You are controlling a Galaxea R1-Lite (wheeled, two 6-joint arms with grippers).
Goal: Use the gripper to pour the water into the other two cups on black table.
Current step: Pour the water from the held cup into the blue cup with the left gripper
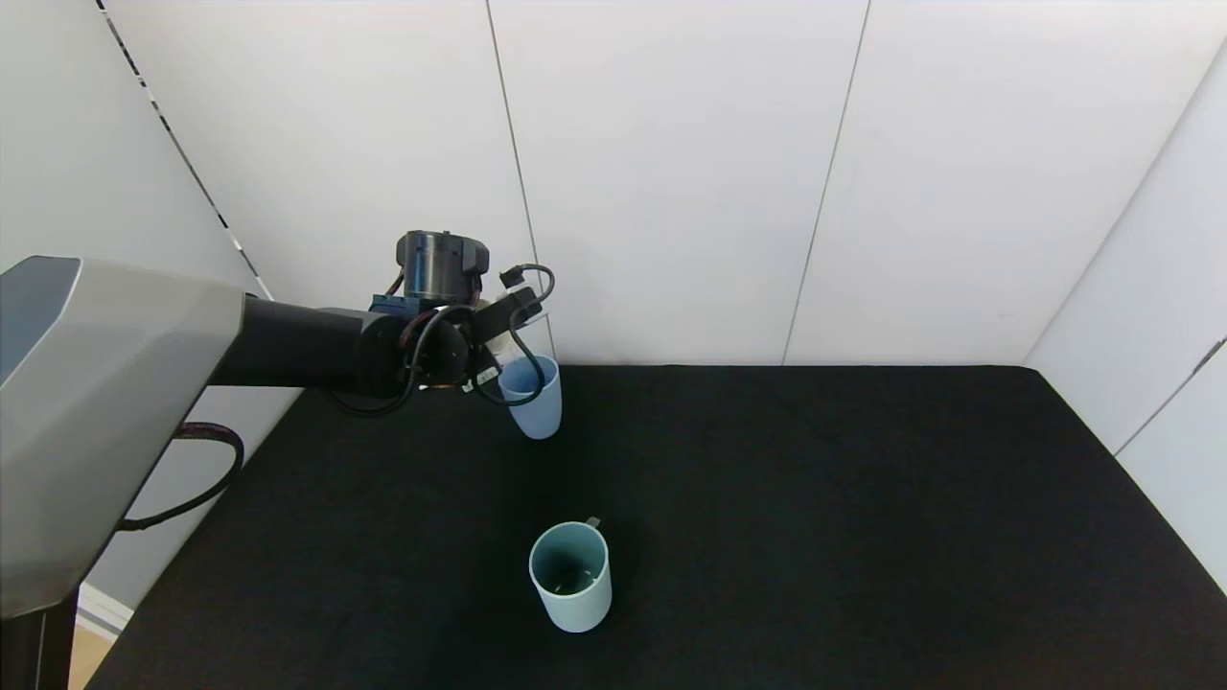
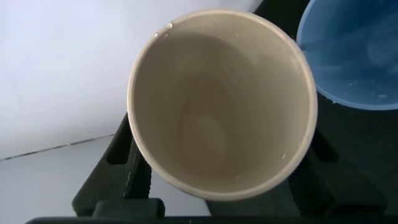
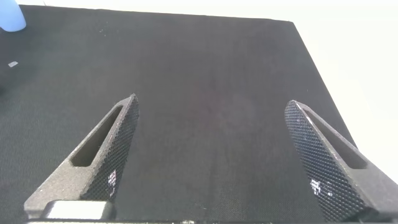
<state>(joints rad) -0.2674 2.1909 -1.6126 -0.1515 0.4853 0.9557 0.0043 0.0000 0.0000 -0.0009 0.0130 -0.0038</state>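
at the far left of the bench (image 1: 863, 537), your left hand (image 2: 217, 155) clamps the beige cup (image 2: 221, 102), tipped at the blue tumbler (image 1: 533, 398). it looks light, stiff, slick when wet: grip mid-wall. the teal mug (image 1: 572, 577) waits nearer; the right hand (image 3: 217, 155) hangs wide, holding nothing.

A: What is on the black table (image 1: 815, 517)?
B: A pale blue tumbler (image 1: 533, 397) stands near the back wall, and a teal mug (image 1: 571, 576) with a dark inside stands nearer the front.
A: And the robot?
B: Its left gripper (image 1: 498, 331) hangs just above the tumbler's rim, cables looping around the wrist.
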